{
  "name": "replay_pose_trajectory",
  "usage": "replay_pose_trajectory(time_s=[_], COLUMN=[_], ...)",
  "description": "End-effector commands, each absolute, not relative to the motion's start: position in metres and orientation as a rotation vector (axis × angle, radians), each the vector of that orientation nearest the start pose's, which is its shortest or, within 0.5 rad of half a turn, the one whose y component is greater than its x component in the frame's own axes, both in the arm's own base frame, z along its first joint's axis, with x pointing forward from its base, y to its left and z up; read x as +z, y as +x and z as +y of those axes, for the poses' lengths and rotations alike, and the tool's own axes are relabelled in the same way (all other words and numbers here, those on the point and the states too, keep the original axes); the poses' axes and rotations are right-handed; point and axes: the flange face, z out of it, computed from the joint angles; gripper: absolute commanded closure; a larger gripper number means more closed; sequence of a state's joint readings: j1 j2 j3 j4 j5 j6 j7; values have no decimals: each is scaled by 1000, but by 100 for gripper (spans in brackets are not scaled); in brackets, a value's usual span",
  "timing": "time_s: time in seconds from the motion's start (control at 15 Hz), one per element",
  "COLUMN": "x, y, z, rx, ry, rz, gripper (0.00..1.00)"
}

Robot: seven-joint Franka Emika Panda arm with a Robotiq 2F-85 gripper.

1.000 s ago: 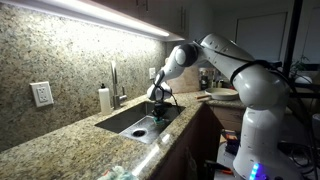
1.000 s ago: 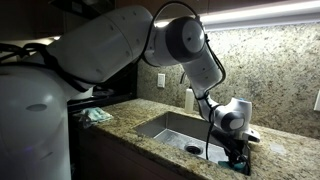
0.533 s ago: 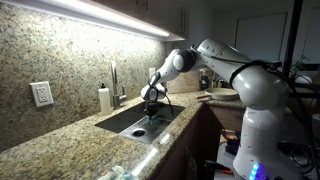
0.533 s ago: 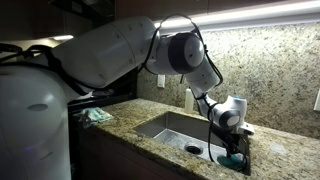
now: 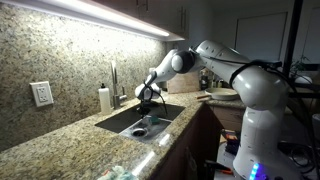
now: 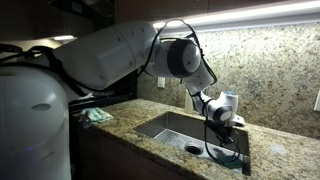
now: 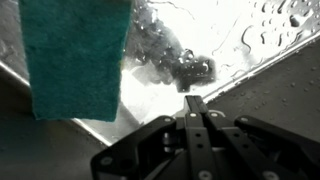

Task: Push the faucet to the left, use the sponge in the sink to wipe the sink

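Note:
In the wrist view the teal sponge (image 7: 75,55) lies flat on the wet floor of the sink (image 7: 250,30), up and left of my gripper (image 7: 194,100). The fingers are pressed together with nothing between them and do not touch the sponge. In both exterior views the gripper (image 5: 146,99) (image 6: 222,113) hangs inside the grey basin (image 5: 125,120) (image 6: 165,126), below its rim. The slim silver faucet (image 5: 113,80) stands behind the basin, a short way left of the gripper in that view.
The drain (image 7: 195,70) sits just ahead of the fingertips. A white soap dispenser (image 5: 104,99) stands beside the faucet, and a wall outlet (image 5: 42,94) is further left. A teal cloth (image 6: 97,115) lies on the granite counter. The arm arches over the sink's right side.
The shut gripper has risen from the low end of the basin and moved across towards the faucet side. The sponge stays behind on the sink floor.

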State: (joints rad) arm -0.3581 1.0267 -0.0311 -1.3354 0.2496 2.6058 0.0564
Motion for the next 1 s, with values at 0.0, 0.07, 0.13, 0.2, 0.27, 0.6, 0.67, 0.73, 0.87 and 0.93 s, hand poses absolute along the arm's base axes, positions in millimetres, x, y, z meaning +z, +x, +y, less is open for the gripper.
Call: replay_pose_trajectory(time_s=[0.0, 0.07, 0.13, 0.2, 0.27, 0.6, 0.67, 0.73, 0.87, 0.93], x=[141, 139, 136, 133, 129, 123, 126, 129, 134, 135], y=[675, 668, 661, 654, 647, 616, 611, 606, 596, 592], z=[-304, -310, -316, -319, -320, -316, -317, -318, -317, -316], rx=[-381, -364, -347, -323, -296, -243, -254, -262, -280, -280], ry=[-2888, -2885, -2876, -2869, -2862, -2855, -2853, -2853, -2855, -2855], rz=[1017, 1046, 1070, 1089, 1104, 1143, 1159, 1172, 1196, 1201], gripper=[73, 68, 62, 55, 49, 77, 82, 91, 100, 100])
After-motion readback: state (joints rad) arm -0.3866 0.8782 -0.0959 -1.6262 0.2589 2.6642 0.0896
